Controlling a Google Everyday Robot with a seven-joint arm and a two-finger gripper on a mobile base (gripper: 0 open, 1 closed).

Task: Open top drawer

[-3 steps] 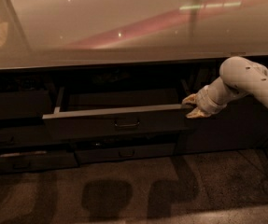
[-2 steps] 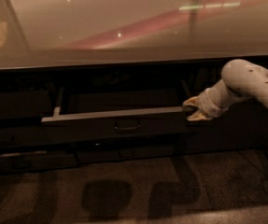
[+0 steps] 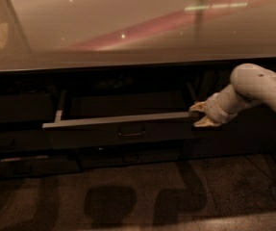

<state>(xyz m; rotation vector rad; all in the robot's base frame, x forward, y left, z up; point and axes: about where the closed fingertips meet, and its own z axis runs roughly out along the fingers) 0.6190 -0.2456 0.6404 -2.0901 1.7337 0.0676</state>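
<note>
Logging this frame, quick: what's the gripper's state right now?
Gripper: at the right end of the partly open top drawer, fingers closed on its front edge.

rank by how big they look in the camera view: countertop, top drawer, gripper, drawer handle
1. countertop
2. top drawer
3. gripper, gripping the drawer's right end
4. drawer handle, clearly smallest
</note>
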